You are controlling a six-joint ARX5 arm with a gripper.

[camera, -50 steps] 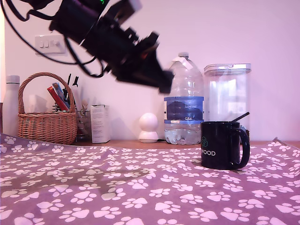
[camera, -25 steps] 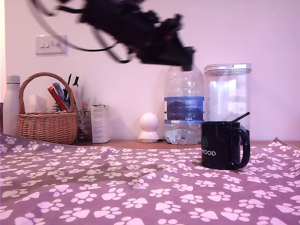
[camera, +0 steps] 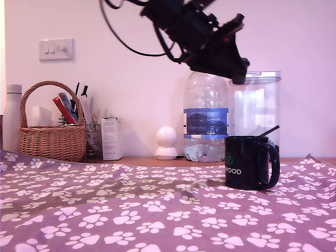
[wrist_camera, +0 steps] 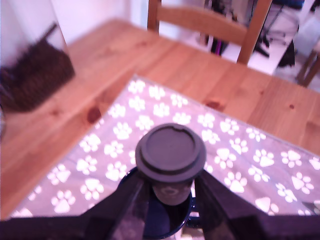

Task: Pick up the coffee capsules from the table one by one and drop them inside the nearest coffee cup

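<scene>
In the wrist view my gripper [wrist_camera: 170,187] is shut on a dark coffee capsule [wrist_camera: 170,156], whose round foil face points at the camera. Right beneath the capsule shows the dark rim of the coffee cup [wrist_camera: 150,220]. In the exterior view the black mug marked "WOOD" [camera: 249,163] stands on the paw-print table [camera: 131,210] at the exterior view's right. The arm reaches in from the top, and the gripper [camera: 237,73] hangs high above the mug, tilted down. The capsule is not discernible in that view.
Along the wooden ledge at the back stand a wicker basket [camera: 52,134], a white box [camera: 112,138], a small white round camera [camera: 166,143], a large water bottle [camera: 206,121] and a clear plastic canister [camera: 254,107]. A wooden chair [wrist_camera: 210,20] shows past the table.
The arm has swung toward the exterior view's right, from above the middle of the cloth to over the mug, first rising and then dipping slightly.
</scene>
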